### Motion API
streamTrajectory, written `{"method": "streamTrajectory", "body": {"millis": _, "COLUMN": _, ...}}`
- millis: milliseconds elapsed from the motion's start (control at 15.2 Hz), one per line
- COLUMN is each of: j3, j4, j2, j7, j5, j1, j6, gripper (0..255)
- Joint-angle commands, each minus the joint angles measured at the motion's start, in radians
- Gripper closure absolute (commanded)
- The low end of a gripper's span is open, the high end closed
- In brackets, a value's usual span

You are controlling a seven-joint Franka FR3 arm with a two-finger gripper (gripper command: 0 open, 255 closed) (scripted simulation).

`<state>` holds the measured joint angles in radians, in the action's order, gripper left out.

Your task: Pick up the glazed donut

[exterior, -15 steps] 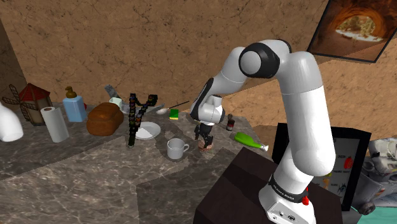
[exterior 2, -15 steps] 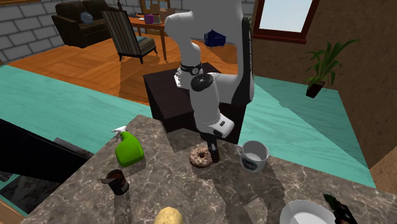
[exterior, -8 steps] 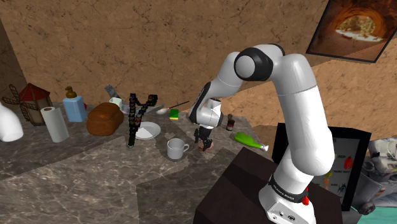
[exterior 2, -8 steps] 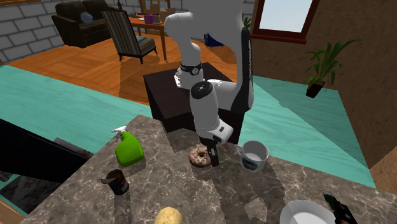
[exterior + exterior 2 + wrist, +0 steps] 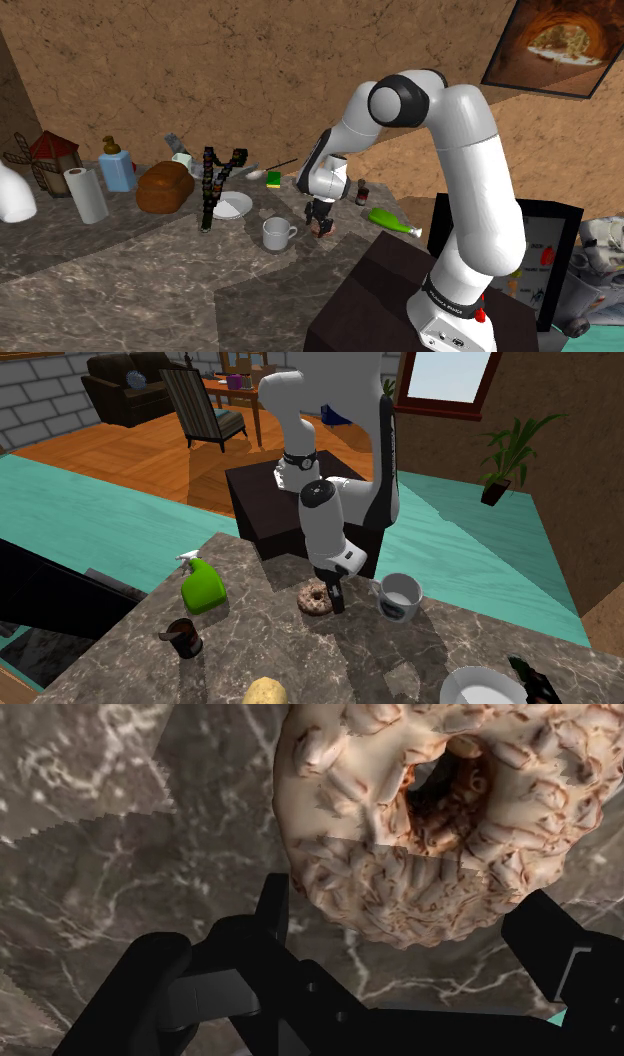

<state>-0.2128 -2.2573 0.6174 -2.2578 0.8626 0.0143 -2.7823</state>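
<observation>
Glazed donut [image 5: 380, 854] lies between the gripper's [image 5: 408, 901] parted fingers; best to centre on it, then close gently.

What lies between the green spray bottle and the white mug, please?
The glazed donut, with the gripper at its edge, in the second exterior view.

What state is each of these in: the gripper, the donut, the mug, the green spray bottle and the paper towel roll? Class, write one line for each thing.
gripper: lowered to the counter, jaws open on either side of the donut's rim.
glazed donut: lying flat on the counter, not lifted.
white mug: upright.
green spray bottle: lying on its side.
paper towel roll: standing on end.
</observation>
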Motion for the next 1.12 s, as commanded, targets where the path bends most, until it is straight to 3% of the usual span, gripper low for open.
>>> {"method": "streamTrajectory", "body": {"millis": 0, "j3": -0.002, "j4": -0.002, "j2": 0.000, "j7": 0.001, "j5": -0.001, "j1": 0.000, "j6": 0.001, "gripper": 255}}
{"method": "streamTrajectory", "body": {"millis": 1056, "j3": -0.154, "j4": -0.093, "j2": -0.214, "j7": 0.167, "j5": -0.190, "j1": 0.118, "j6": 0.117, "gripper": 255}}
